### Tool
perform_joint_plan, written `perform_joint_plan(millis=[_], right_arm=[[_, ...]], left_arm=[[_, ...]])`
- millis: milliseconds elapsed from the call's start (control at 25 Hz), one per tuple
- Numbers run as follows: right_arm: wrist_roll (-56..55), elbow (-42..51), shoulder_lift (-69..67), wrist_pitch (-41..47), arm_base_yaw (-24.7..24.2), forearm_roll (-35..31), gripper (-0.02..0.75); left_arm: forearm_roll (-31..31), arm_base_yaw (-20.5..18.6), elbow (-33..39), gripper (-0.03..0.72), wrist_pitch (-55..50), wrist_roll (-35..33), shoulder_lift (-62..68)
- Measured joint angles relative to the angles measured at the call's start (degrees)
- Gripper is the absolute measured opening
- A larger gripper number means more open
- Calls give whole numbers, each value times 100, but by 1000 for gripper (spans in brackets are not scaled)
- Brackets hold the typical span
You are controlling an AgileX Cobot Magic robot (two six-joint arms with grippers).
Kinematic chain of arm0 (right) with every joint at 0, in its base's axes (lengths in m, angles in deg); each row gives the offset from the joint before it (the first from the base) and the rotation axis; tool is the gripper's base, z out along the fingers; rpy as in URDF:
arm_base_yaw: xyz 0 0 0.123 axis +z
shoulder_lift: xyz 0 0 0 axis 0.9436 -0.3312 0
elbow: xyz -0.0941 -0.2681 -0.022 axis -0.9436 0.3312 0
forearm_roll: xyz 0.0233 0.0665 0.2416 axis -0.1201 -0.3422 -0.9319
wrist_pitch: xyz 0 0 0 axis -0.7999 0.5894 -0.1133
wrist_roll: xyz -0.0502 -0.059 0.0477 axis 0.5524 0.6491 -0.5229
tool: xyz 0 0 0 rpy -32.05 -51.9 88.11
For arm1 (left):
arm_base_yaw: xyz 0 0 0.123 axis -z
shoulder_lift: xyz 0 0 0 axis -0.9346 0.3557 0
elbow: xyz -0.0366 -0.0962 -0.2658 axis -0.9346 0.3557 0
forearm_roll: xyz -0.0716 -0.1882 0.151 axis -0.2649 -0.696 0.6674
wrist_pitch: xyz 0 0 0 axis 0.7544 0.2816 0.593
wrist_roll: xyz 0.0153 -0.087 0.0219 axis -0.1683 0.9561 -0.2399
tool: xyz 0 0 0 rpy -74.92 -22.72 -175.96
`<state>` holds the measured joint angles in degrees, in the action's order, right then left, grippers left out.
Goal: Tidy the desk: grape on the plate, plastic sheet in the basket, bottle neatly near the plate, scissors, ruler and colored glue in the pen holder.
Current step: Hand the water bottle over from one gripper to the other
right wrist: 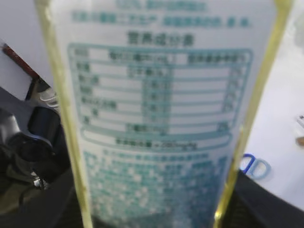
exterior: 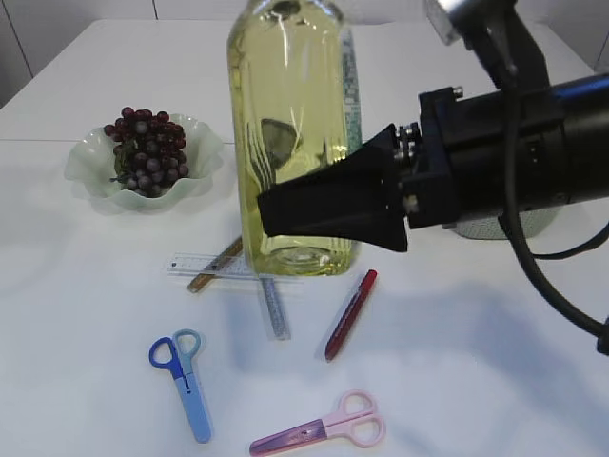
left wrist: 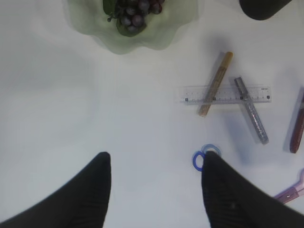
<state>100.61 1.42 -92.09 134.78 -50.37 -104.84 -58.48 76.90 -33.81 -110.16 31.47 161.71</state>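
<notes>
My right gripper (exterior: 285,211) is shut on the tall bottle (exterior: 290,95) of yellow liquid, held upright; its label (right wrist: 161,118) fills the right wrist view. Dark grapes (exterior: 147,152) lie on the pale green plate (exterior: 90,171). The clear ruler (exterior: 205,264) lies across gold (left wrist: 216,83) and silver (left wrist: 251,111) glue sticks, with a red one (exterior: 350,314) to their right. Blue scissors (exterior: 186,381) and pink scissors (exterior: 324,428) lie near the front. My left gripper (left wrist: 156,164) hangs open over bare table, its right finger covering part of the blue scissors' handle (left wrist: 198,160). Plastic sheet is out of view; basket and pen holder are partly in view.
A pale meshed container (exterior: 485,227) shows partly behind the right arm. A dark round shape (left wrist: 263,7) sits at the top right of the left wrist view. The white table (exterior: 76,314) runs bare left of the scissors.
</notes>
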Motion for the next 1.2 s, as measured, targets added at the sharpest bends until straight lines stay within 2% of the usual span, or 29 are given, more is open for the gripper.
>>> perform_joint_plan(millis=[200,440,600,840,960,1200], right_arm=[[573,-3,0,100,0,-355,481],[1769,-3,0,159,0,-369,481],[1969,-3,0,159,0,-439,481],[2076,-12,0,148,0,-600,481],[2098,-12,0,91,0,-633,481],[2112,-12,0,-14,0,-633,481]], left_arm=[[100,0,0,436,0,0,63],[129,0,0,435,0,0,248],[134,0,0,435,223,-53,352],[156,0,128,435,1102,-256,485],[156,0,607,435,1747,-327,473],[109,0,2545,435,3814,-417,-212]])
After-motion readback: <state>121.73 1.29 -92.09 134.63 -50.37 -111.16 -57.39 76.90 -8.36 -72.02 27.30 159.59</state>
